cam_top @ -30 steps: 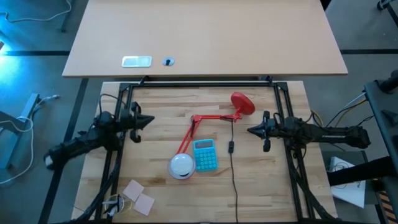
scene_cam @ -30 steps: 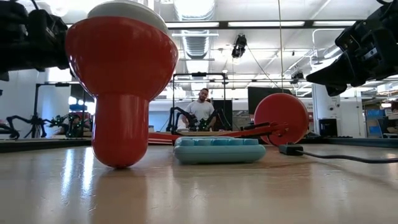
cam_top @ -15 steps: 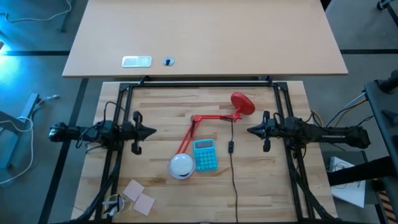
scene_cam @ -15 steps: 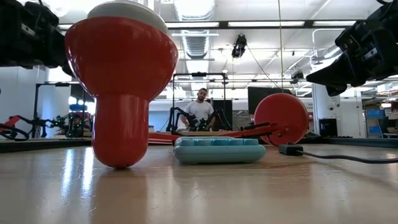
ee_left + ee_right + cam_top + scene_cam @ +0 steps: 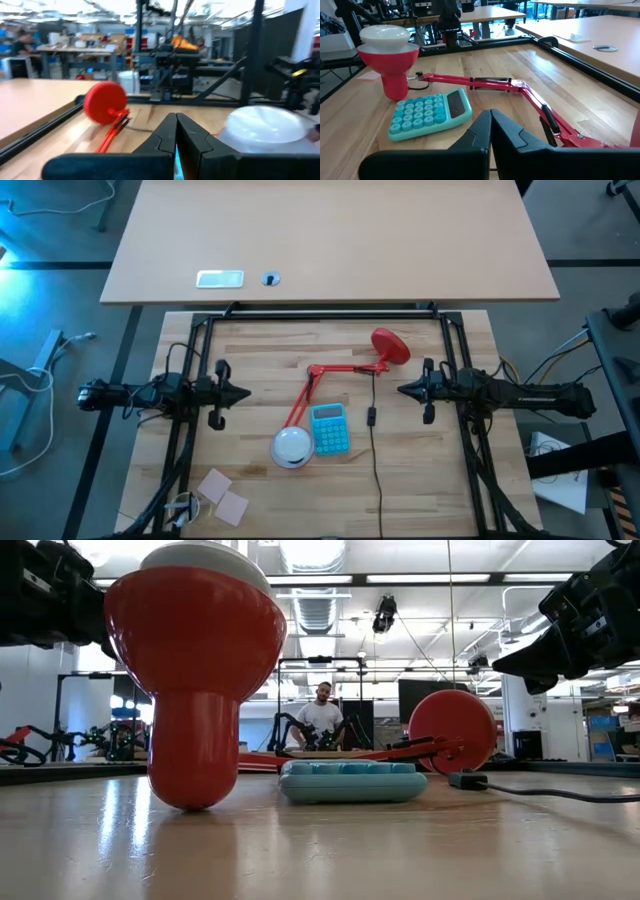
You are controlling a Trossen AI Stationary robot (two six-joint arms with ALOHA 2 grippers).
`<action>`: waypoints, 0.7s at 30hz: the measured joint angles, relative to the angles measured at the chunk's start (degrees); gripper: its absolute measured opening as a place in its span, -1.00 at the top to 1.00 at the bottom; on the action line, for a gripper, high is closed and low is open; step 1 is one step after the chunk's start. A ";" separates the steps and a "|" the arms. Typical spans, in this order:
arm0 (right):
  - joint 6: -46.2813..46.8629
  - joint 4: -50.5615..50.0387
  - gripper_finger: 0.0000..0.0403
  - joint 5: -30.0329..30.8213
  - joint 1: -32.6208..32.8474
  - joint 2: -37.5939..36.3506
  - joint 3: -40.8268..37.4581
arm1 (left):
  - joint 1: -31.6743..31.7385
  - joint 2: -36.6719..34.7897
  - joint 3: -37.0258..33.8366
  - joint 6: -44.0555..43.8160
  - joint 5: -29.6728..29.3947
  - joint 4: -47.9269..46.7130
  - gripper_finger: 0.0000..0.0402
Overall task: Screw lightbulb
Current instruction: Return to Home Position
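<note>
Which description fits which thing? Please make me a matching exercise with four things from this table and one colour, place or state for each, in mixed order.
Things:
1. calculator
2. lamp shade
3. left gripper
4. paper squares

Descriptions:
a. pink, near the front left corner of the table
b. teal, lying flat
c. red, white on top
d. shut, over the left side of the table

Pairs: 1-b, 2-c, 3-d, 4-a.

The right gripper, also shut, waits over the right side.

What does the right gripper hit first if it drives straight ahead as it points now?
Probably the red lamp arm or its black cord. The right gripper, fingers shut, points across the table toward them. It hangs above the tabletop, so it might pass over both; height is unclear.
</note>
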 joint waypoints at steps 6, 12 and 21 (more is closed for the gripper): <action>0.00 -0.02 0.99 0.00 0.00 0.00 0.00 | 0.00 0.12 0.00 -1.23 0.24 -0.65 1.00; 0.02 -0.02 0.99 0.00 0.00 0.00 0.00 | 0.00 0.26 0.00 -1.25 0.25 -0.74 1.00; -0.45 -0.02 0.99 0.00 0.00 0.00 0.00 | 0.00 1.26 0.00 -1.28 0.26 -1.12 1.00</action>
